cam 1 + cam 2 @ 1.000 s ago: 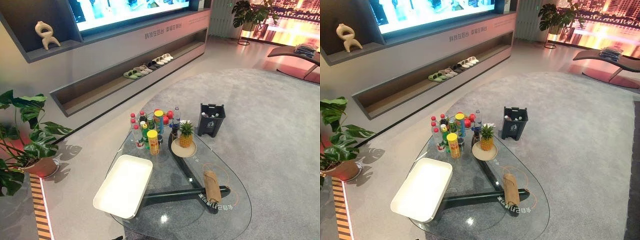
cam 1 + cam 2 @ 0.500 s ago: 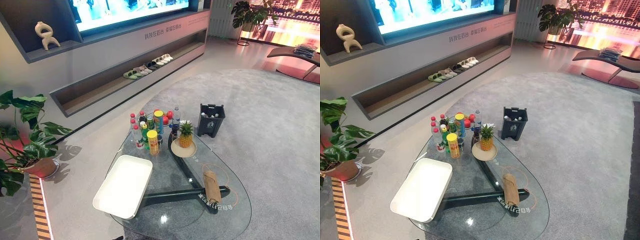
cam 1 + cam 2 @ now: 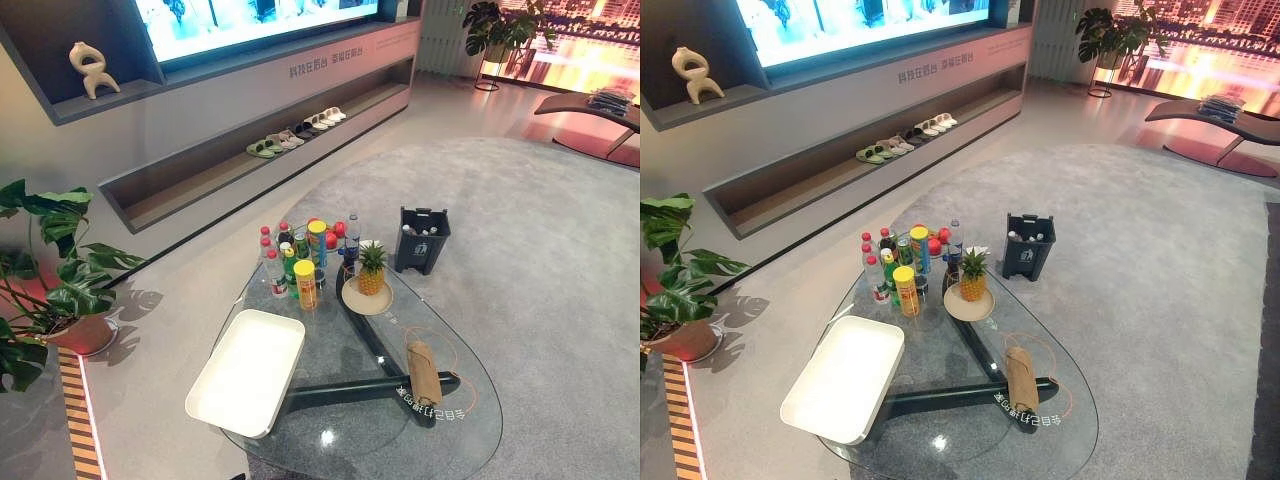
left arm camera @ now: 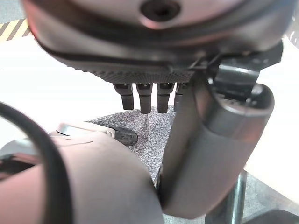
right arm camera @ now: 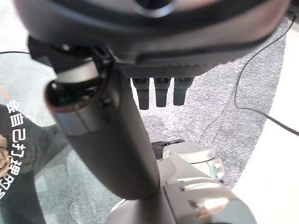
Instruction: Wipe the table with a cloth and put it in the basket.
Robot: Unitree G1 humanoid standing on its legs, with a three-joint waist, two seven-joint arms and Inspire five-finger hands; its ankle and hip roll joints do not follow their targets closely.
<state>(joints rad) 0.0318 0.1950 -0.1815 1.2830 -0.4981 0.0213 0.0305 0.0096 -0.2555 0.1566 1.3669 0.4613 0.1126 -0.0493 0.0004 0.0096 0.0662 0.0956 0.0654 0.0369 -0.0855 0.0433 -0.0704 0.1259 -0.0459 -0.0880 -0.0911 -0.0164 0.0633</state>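
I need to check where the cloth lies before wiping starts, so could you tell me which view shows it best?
The left eye view: the rolled brown cloth lies whole and uncovered on the glass table, toward its right end. The right eye view shows the same, equally unobstructed. The right wrist view catches just a brown sliver at its edge, likely the cloth.

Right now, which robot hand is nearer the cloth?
Right. The right robot hand hangs over carpet by the table's edge, some way from the cloth; the left robot hand hangs over carpet, farther off.
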